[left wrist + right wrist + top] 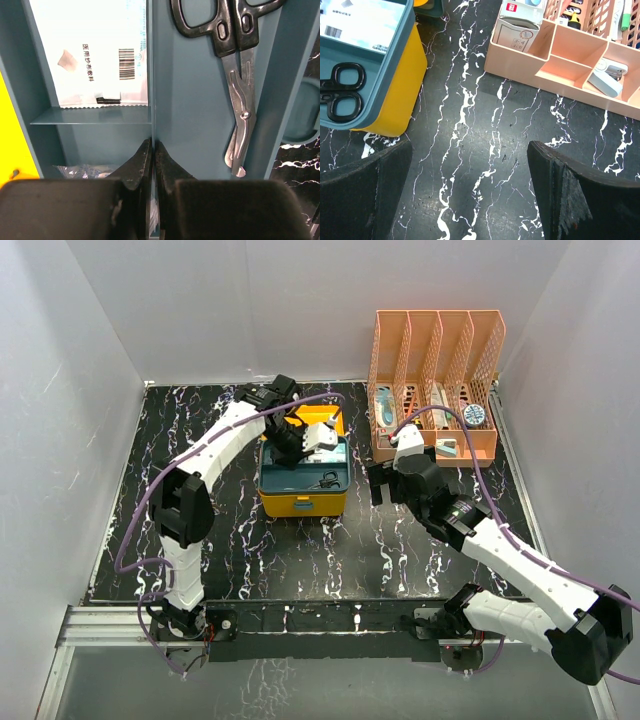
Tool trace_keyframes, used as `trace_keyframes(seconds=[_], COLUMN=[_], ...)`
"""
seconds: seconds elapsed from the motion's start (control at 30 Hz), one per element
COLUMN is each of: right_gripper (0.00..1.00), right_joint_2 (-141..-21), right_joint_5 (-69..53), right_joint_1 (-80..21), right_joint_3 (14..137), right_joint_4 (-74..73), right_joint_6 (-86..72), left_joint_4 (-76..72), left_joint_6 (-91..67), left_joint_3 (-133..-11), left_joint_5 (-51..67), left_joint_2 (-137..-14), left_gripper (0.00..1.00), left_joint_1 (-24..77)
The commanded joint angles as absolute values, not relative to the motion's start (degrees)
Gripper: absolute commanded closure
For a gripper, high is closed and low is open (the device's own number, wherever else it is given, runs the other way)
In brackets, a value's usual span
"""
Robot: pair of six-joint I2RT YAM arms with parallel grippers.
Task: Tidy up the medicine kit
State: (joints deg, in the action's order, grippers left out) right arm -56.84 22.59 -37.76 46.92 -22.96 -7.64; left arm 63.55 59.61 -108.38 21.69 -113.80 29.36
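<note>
Centre of the top view: the medicine kit (305, 505) sits on the surface (250, 550) with its lid (325, 418) hinged back toward the upper edge and the teal insert tray (280, 480) exposed.

Left end effector (152, 147) is fully closed and down inside the tray, tips right at the divider (151, 75) between two compartments. You can't tell from the wrist view whether it's pinching that wall or just resting against it. Nothing else is visibly held. The gauze packet (95, 55) lies in the compartment left of the divider, the scissors (235, 75) in the one to the right.

Right end effector (469, 165) is wide open and empty, hovering over bare surface between the kit and the orange file rack (435, 380) at upper right.

Risks from here:
- If the left is clamped on the divider, lifting probably takes the insert with it, or tips the whole kit, and the scissors and gauze spill out. Open before you retract.
- Any sideways move at this depth pushes the divider and skids the kit. The box looks light and nothing is bracing it.
- A drift right would catch the scissors' blades and drag them out of their slot.
- If the right swings toward frame left at this height, its open fingers can hit the kit's yellow wall. Going the other way, they can hit the rack's front bins.
</note>
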Motion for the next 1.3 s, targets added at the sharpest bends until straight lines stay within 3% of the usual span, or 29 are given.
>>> trace_keyframes(seconds=[0.0, 0.43, 1.13, 1.2, 1.27], right_gripper=[0.02, 0.02, 0.02, 0.02, 0.02], right_joint_2=[-54.9, -54.7, -53.8, -53.9, -53.9], right_joint_5=[23.5, 22.3, 22.7, 22.5, 22.3], right_joint_1=[-37.3, -36.9, -36.8, -36.8, -36.8], right_joint_3=[47.3, 45.3, 45.3, 45.2, 45.2], right_joint_4=[-21.4, -19.7, -21.1, -21.0, -20.9], right_joint_6=[-7.9, -8.1, -8.1, -8.2, -8.3], left_joint_4=[64.7, 61.4, 62.0, 62.1, 61.5], left_joint_6=[58.5, 58.5, 53.5, 53.0, 52.4], left_joint_3=[-106.9, -98.1, -97.7, -97.5, -97.0], left_joint_5=[24.1, 19.3, 19.6, 19.2, 18.8], left_joint_2=[-110.4, -105.0, -108.2, -108.2, -107.9], left_gripper=[1.00, 1.00, 1.00, 0.88, 0.67], left_joint_1=[30.5, 30.6, 30.5, 30.5, 30.6])
